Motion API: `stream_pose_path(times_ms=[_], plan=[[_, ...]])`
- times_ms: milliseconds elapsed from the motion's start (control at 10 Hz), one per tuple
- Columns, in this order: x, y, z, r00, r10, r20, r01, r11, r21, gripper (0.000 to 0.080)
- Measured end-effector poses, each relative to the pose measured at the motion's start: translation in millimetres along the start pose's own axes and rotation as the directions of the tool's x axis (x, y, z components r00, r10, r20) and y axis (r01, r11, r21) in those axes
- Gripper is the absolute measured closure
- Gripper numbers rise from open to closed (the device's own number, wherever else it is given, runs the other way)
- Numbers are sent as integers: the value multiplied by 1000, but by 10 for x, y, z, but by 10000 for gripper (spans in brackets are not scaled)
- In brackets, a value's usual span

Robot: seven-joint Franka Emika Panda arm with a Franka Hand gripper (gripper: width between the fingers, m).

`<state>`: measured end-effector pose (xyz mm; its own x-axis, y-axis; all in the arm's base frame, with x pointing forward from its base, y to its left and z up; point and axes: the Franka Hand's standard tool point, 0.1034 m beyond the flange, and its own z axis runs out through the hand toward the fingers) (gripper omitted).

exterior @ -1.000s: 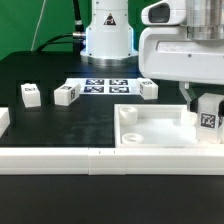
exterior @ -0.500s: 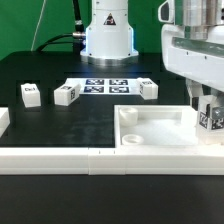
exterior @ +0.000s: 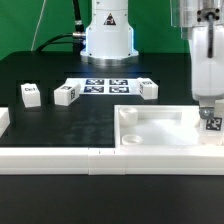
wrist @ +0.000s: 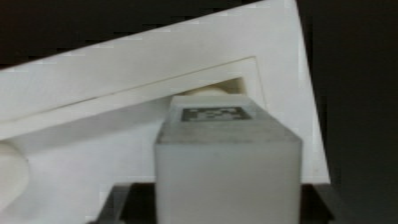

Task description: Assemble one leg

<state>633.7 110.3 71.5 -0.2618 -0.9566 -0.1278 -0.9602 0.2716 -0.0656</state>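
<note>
My gripper (exterior: 209, 108) is shut on one leg (exterior: 213, 123), a small white block with a black-and-white tag, and holds it upright at the right-hand corner of the white square tray (exterior: 150, 127) in the exterior view. In the wrist view the leg (wrist: 222, 150) fills the space between the dark fingers (wrist: 128, 204), its tagged end pointing at the tray's corner (wrist: 160, 70). Three other legs (exterior: 30, 94), (exterior: 66, 94), (exterior: 149, 89) lie on the black table.
The marker board (exterior: 105, 85) lies in front of the robot base (exterior: 107, 35). Long white border bars (exterior: 60, 158) run along the front edge. Another white piece (exterior: 3, 120) stands at the exterior view's left edge.
The hand has turned about its upright axis. The held leg has stayed at the tray's corner.
</note>
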Motion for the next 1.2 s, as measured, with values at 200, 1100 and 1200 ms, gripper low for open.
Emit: stream_pose_path(times_ms=[200,1100,1200], plan=[[0,1,1,999,33,3,-33,999,-1,508],[-50,19,7,805,-594,4,594,805,-3,151],[-57,21,6,728,-685,2,685,728,-4,151]])
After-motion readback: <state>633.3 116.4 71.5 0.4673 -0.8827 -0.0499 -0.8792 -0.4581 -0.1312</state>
